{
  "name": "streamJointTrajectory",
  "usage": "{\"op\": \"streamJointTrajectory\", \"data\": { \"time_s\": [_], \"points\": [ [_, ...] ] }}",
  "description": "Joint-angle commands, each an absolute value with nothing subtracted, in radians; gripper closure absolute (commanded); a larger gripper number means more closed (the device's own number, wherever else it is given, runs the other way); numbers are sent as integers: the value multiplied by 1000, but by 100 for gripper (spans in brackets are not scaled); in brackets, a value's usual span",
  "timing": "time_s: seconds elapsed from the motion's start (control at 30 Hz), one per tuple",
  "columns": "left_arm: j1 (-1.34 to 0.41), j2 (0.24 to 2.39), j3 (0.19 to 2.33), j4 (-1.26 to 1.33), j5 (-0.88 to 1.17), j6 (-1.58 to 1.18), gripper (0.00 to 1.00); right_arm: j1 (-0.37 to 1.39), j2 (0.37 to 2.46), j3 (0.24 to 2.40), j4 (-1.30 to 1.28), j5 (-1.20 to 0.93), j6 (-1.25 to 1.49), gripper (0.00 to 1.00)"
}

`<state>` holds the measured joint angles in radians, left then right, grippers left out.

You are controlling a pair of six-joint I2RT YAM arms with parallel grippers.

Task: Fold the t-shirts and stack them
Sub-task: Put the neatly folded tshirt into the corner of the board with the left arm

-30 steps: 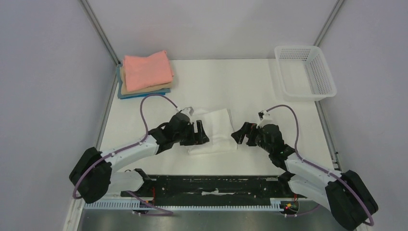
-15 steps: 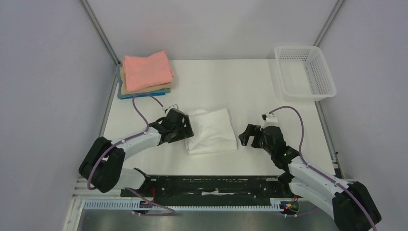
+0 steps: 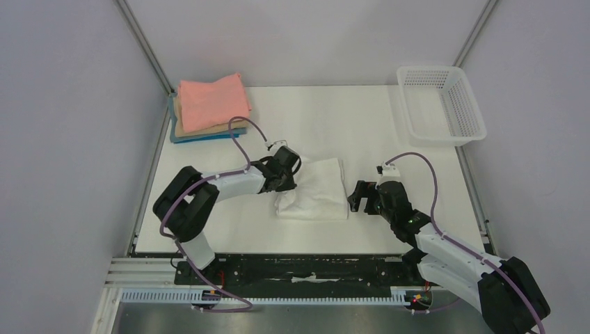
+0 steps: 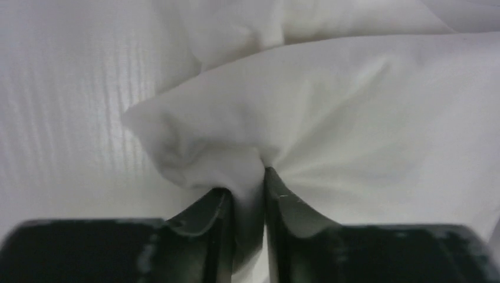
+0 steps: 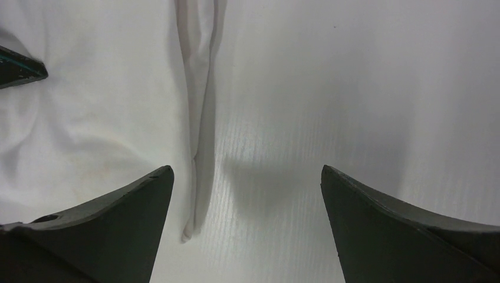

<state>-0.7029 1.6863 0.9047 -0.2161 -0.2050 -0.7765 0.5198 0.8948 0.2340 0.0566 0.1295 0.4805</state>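
The left gripper (image 4: 247,188) is clamped on a bunched edge of the white t-shirt (image 3: 316,191), while the right gripper (image 5: 246,174) hangs spread wide, the shirt's far edge lying between its fingers.

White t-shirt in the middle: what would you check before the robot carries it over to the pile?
1. Left gripper pinches the white t-shirt: ok.
2. Right gripper holds it too: not ok, open at its edge.
3. Fold lies flat: not ok, bunched at the pinch.
4. All layers caught in the pinch: cannot tell.
5. Stack with the pink t-shirt on top looks tidy: ok.
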Motion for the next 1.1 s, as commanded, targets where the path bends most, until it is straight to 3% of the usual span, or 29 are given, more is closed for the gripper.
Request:
{"op": "streamJointTrajectory", "data": {
  "time_s": [0.0,0.03,0.33,0.57,0.83,1.07],
  "points": [
    [-767,1845,954,-457,-332,-795,90,518,884,270,57,183,460,2],
    [-771,1858,985,-484,-352,-795,98,518,884,269,57,185,459,2],
    [-776,1839,1288,-575,-736,-636,98,517,872,262,55,213,432,2],
    [-715,1893,1456,-447,-865,-390,98,516,855,256,54,249,411,2],
    [-635,1926,1528,-166,-905,0,98,514,830,246,53,333,388,2],
    [-530,2020,1704,-142,-878,198,98,513,834,244,56,394,376,2]
  ]
}}
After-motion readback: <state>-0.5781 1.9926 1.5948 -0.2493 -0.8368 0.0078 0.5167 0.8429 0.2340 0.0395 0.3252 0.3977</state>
